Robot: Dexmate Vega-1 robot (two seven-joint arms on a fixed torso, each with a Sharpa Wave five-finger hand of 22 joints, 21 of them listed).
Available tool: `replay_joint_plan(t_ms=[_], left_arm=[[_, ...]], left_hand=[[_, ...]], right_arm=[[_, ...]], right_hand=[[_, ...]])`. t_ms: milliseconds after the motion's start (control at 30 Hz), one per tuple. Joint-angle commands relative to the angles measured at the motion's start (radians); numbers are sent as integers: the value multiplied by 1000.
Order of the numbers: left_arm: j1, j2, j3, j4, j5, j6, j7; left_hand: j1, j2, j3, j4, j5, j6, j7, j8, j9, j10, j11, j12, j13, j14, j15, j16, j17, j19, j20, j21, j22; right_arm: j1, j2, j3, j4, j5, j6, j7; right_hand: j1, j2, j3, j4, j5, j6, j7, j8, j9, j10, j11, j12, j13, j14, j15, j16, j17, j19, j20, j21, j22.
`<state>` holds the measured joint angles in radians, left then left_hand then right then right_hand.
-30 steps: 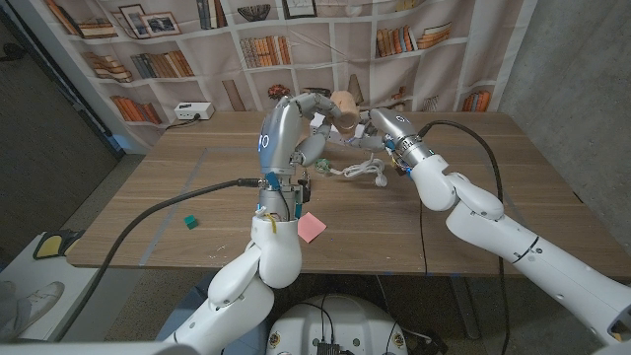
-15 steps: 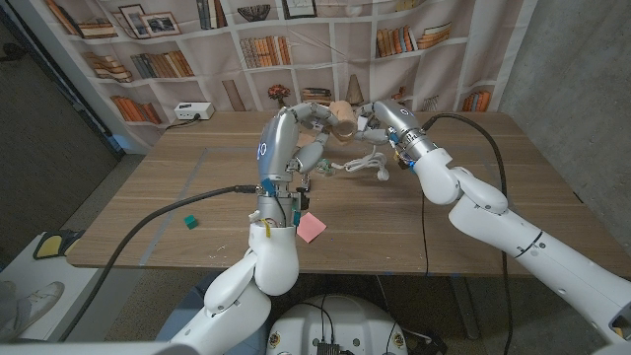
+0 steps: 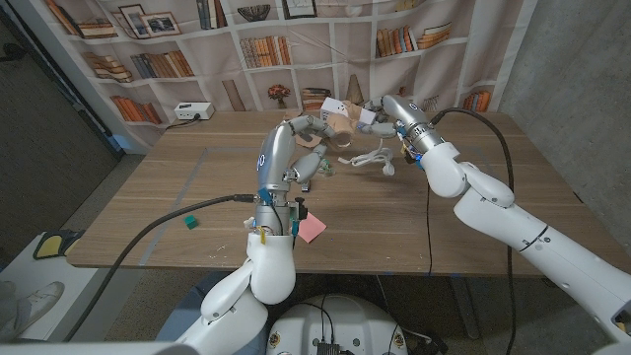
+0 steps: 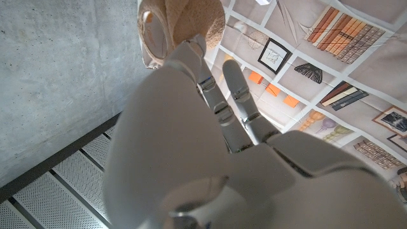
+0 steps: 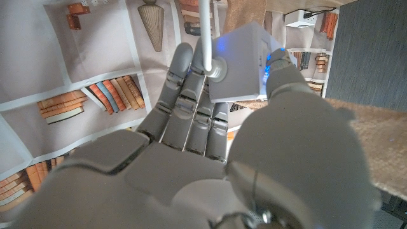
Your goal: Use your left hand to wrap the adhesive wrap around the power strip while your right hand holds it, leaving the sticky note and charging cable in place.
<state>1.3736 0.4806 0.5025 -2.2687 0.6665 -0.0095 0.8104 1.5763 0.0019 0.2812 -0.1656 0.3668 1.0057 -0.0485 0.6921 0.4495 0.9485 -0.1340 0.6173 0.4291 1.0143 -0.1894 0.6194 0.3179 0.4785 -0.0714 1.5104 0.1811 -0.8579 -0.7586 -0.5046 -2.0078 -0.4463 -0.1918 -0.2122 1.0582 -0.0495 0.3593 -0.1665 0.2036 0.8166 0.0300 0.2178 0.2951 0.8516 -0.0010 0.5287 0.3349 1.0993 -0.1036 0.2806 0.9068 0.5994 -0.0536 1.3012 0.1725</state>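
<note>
One power strip (image 3: 347, 107) is held raised above the far part of the bench (image 3: 473, 212) by the right hand (image 3: 380, 110), its fingers closed around the white body. One roll of adhesive wrap (image 3: 335, 120) is gripped against it by the left hand (image 3: 314, 133). One white cable (image 3: 367, 161) hangs down to the bench and could be snagged and dragged. One pink sticky note (image 3: 312, 228) lies near the front edge, well apart, unlikely to be disturbed.

Part of the power strip (image 5: 245, 60) is covered by the right hand (image 5: 210, 146). The adhesive wrap (image 4: 184, 25) is cut off by the picture's edge and partly hidden behind the left hand (image 4: 210, 146). The sticky note (image 3: 312, 228) is partly covered by the left arm.
</note>
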Motion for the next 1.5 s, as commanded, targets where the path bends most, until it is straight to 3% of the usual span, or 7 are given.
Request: replay_joint_plan(t_ms=[33, 833, 1500], left_arm=[[30, -11, -12, 15, -34, -12, 9], [79, -4, -17, 38, -102, -2, -17], [134, -19, -26, 46, -141, -18, 31]], left_hand=[[0, -6, -3, 1, 6, 11, 4, -3, -1, 4, 1, 0, 3, 0, 3, 8, 6, -6, -1, 8, 3], [0, -7, -5, 2, 9, 10, 4, -4, 1, 4, 5, -1, 3, -2, 3, 10, 5, -8, 0, 9, 3], [0, -8, -6, 2, 12, 11, 4, -2, 5, 3, 3, 0, 6, -3, 4, 13, 6, -7, -2, 10, 3]], right_arm=[[15, -5, 15, 13, 47, 16, -3], [-18, -34, 70, -29, 113, 26, -30], [-31, -46, 92, -52, 149, 31, -24]], right_hand=[[128, 136, 64, 5, 6, 96, -89, 5, 5, 135, -126, 2, 124, 96, -127, -1, 1, -5, -86, 1, 2], [131, 137, 63, 4, 6, 98, -88, 5, 6, 138, -128, 1, 126, 101, -128, -3, -1, -7, -86, 0, 2], [128, 136, 63, 6, 6, 96, -88, 3, 6, 135, -127, -2, 128, 97, -126, -5, 2, -11, -85, -2, 2]])
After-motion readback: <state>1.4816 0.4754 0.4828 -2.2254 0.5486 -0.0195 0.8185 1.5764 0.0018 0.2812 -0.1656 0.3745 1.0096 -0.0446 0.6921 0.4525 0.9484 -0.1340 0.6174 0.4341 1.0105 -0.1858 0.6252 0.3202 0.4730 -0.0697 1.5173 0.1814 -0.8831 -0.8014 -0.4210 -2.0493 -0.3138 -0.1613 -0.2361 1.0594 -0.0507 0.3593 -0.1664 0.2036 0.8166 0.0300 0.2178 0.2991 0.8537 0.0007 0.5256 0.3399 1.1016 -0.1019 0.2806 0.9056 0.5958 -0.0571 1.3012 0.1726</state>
